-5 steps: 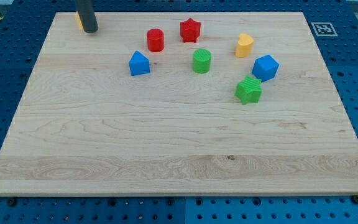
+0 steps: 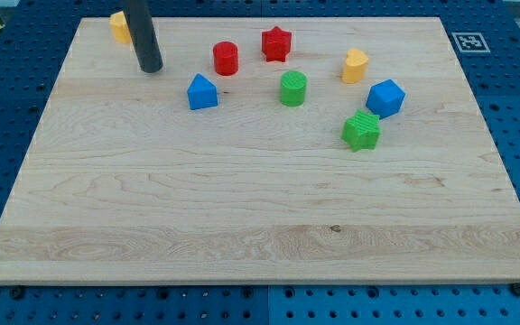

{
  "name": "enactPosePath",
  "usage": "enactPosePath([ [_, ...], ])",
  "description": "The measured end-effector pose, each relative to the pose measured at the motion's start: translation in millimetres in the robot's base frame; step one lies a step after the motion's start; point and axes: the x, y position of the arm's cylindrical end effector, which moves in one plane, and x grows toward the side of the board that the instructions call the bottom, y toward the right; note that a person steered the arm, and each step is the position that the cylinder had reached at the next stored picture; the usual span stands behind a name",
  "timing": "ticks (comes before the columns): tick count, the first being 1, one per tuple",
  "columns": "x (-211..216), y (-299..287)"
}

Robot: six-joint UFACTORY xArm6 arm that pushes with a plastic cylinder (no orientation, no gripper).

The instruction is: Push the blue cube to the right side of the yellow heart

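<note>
The blue cube (image 2: pixel 385 97) sits at the view's right, just below and to the right of the yellow heart (image 2: pixel 356 66); the two are close but apart. My tip (image 2: pixel 151 68) is on the board at the upper left, far from both. It stands to the upper left of the blue house-shaped block (image 2: pixel 202 92) and left of the red cylinder (image 2: pixel 227 58).
A yellow block (image 2: pixel 120 26) lies at the board's top left, beside the rod. A red star (image 2: pixel 277 43), a green cylinder (image 2: pixel 293 88) and a green star (image 2: pixel 361 131) lie around the middle and right. A marker tag (image 2: pixel 469 41) is at the board's (image 2: pixel 242 217) top right corner.
My tip has moved down and a little to the right, away from the yellow block, which now shows more fully. The blocks have not moved.
</note>
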Motion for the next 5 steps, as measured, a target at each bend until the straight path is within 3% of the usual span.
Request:
enactPosePath([
  [5, 28, 4],
])
